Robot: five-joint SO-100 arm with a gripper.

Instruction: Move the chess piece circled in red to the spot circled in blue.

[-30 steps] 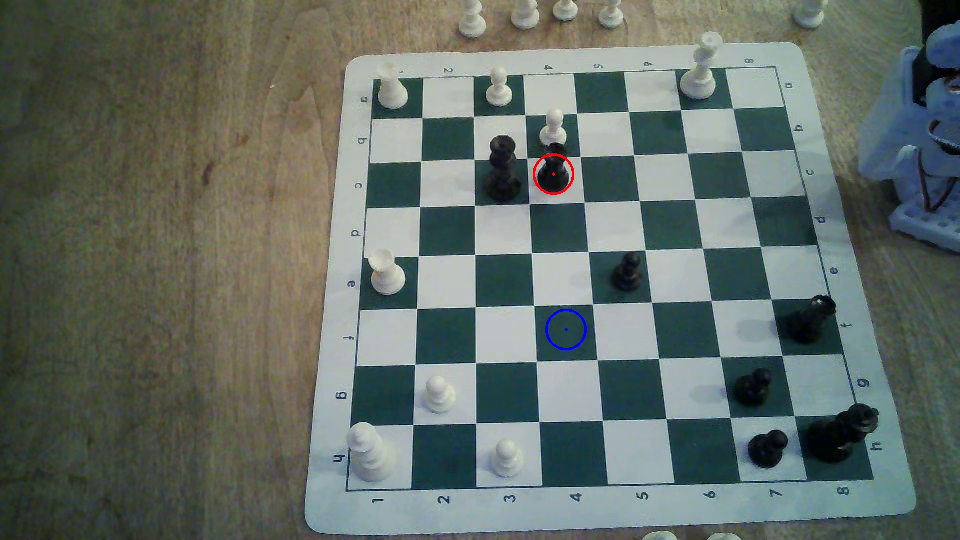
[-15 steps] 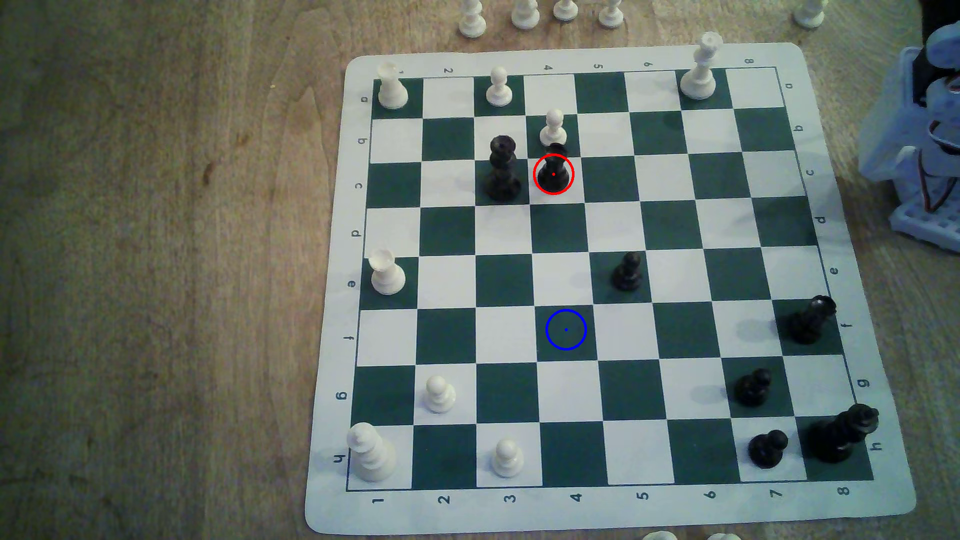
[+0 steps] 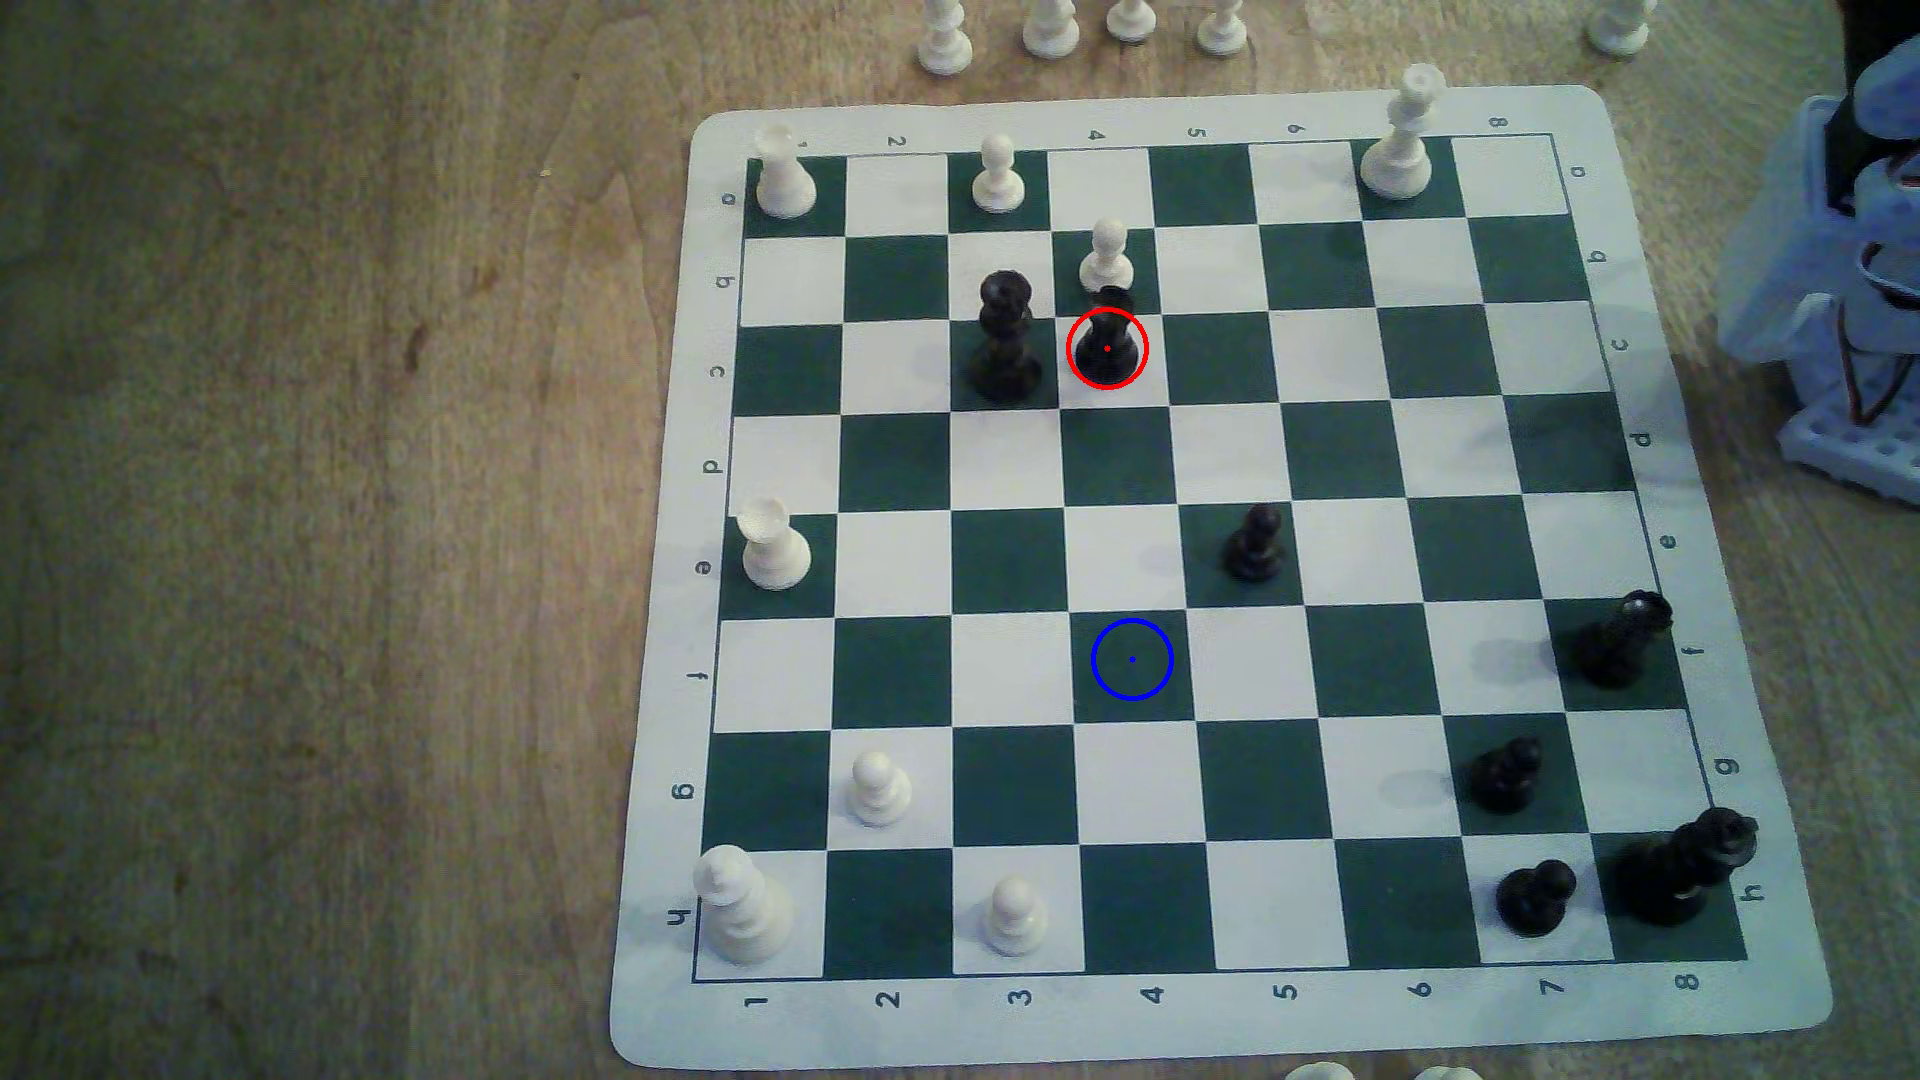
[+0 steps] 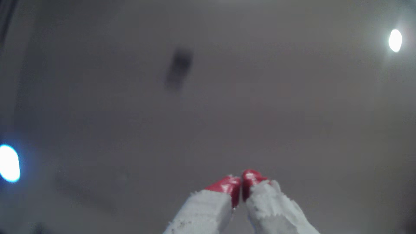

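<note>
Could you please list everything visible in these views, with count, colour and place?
Roll-up chess mat: one, green and white squares, on the wooden table.
Short glossy black rook-like piece: one, red-ringed, white square, row c.
Blue-ringed dark green square: one, row f, vacant.
Tall black ringed-stem piece: one, beside the ringed piece on the exterior view's left.
Other black pieces: five, one on row e, four near the mat's lower right corner in the exterior view.
White pieces on the mat: eight, mostly along the exterior view's left and top edges.
White pieces off the mat: five beyond the top edge, two partly cut off below.
Robot base: white, exterior view's right edge.
Claw: red tips together, holding nothing.
</note>
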